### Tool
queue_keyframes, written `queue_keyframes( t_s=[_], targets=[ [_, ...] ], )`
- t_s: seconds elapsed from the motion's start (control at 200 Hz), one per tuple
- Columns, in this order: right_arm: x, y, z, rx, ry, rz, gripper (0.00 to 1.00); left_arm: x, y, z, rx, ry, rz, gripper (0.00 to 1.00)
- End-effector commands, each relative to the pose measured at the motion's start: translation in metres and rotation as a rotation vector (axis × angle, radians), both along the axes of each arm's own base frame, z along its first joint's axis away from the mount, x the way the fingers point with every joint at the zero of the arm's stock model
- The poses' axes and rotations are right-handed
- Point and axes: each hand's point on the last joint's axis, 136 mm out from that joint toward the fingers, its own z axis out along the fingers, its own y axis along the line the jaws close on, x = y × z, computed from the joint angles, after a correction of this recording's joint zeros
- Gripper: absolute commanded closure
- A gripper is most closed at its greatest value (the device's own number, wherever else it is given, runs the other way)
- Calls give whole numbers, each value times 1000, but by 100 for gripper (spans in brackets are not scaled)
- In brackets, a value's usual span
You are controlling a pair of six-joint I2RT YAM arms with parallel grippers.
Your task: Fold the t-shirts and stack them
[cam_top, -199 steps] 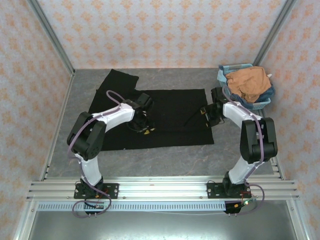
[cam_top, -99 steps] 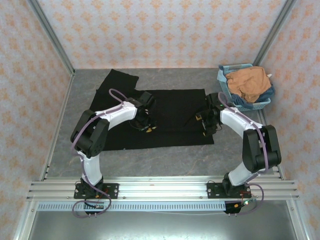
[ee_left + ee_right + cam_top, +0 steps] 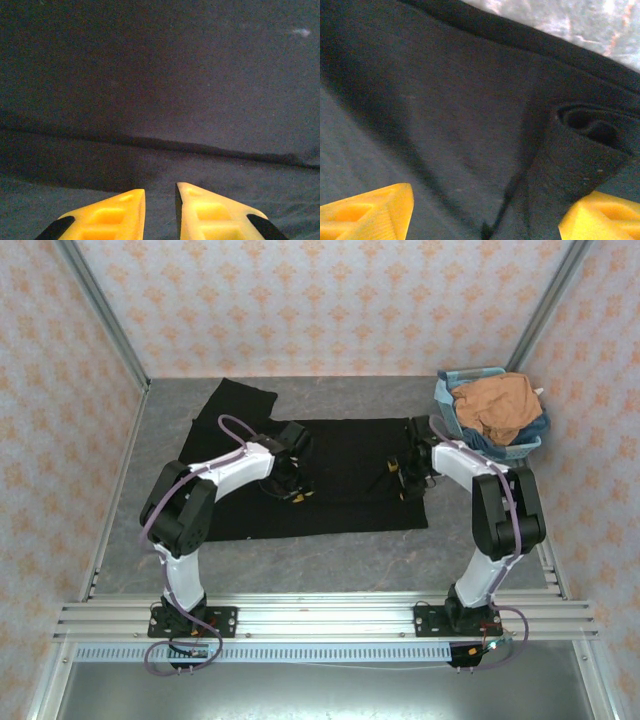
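The black t-shirt (image 3: 345, 455) lies spread flat on the grey table, one sleeve reaching to the back left. My left gripper (image 3: 292, 495) rests low on its left half. In the left wrist view the left gripper (image 3: 160, 189) has its yellow fingers a narrow gap apart, with flat black cloth (image 3: 160, 75) showing between them. My right gripper (image 3: 403, 478) hovers over the shirt's right edge. Seen from the right wrist, the right gripper (image 3: 485, 212) is wide open above a rolled fold of black cloth (image 3: 585, 135). The orange-tan t-shirt (image 3: 497, 405) sits crumpled in the basket.
The light-blue plastic basket (image 3: 450, 390) stands at the back right corner, close behind my right arm. Bare grey tabletop (image 3: 330, 560) runs in front of the shirt. Patterned walls and metal posts close in the sides.
My right gripper has shifted a little left onto the shirt's right edge, and its elbow has swung in. The left gripper has hardly moved.
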Motion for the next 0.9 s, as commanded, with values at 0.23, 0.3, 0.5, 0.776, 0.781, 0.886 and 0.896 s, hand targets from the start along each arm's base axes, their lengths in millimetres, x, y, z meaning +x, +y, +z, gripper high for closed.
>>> queue_keyframes(
  t_s=[0.23,0.3,0.5,0.776,0.781,0.886,0.896],
  targets=[
    [32,-20,-2,7,-21,-103,34,-10,-1,21,8,-34,-52,79],
    [37,-24,-3,5,-20,-106,36,-13,-4,20,5,-26,-67,81],
    [49,-38,-5,6,-34,-136,41,-15,-3,11,27,-4,-78,81],
    [47,-49,19,-67,-79,-32,44,3,-10,1,48,2,-69,82],
    [46,-49,20,-69,-79,-29,44,3,-11,1,48,2,-70,82],
    [29,-47,29,-90,-94,17,45,7,-3,10,80,-16,-64,82],
    [27,-46,29,-91,-93,22,45,7,-1,10,84,-17,-61,82]
  ],
)
